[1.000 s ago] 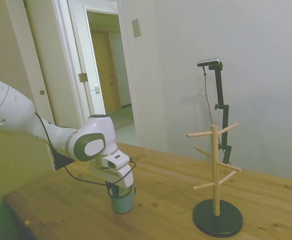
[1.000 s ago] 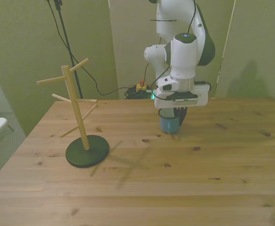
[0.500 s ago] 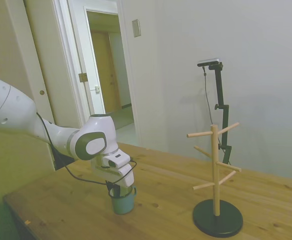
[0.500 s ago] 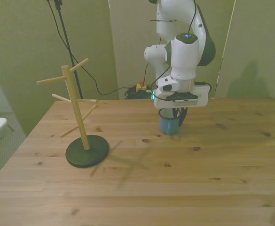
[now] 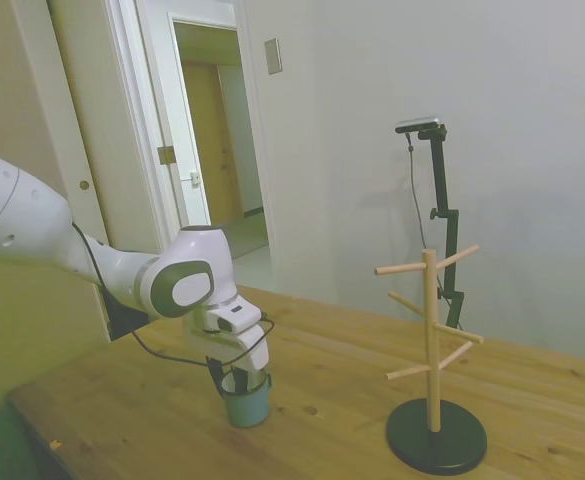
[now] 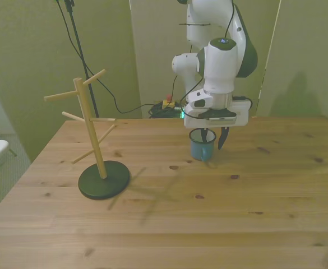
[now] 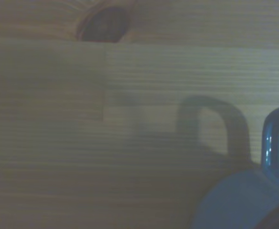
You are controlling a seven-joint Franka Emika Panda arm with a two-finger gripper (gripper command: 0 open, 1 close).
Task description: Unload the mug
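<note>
The mug (image 6: 201, 147) stands upright on the wooden table (image 6: 208, 213), light blue with a white inside and a thin dark rim, a little beyond the table's middle in the front view, at about one o'clock from the centre of the tabletop. Directly over it hangs the gripper (image 6: 212, 136), and its two dark fingers are spread apart: one finger (image 6: 222, 138) hangs clear outside the mug on the front view's right, the other dips toward the mug's mouth, and neither visibly presses the wall, so the pincer is released and carries nothing. In the side view the gripper (image 5: 234, 379) sits low over the mug (image 5: 246, 400), with the white arm bent down above it and a black cable looping beside the wrist. The wrist view shows a blurred patch of the mug's blue body (image 7: 239, 202), its small loop handle (image 7: 276, 138), the handle's shadow on the planks and a dark knot (image 7: 102, 25) in the wood. Well apart from the mug, at about nine o'clock from it in the front view, stands the wooden mug tree (image 6: 93, 131) on its round black base (image 6: 104, 179), every peg bare
</note>
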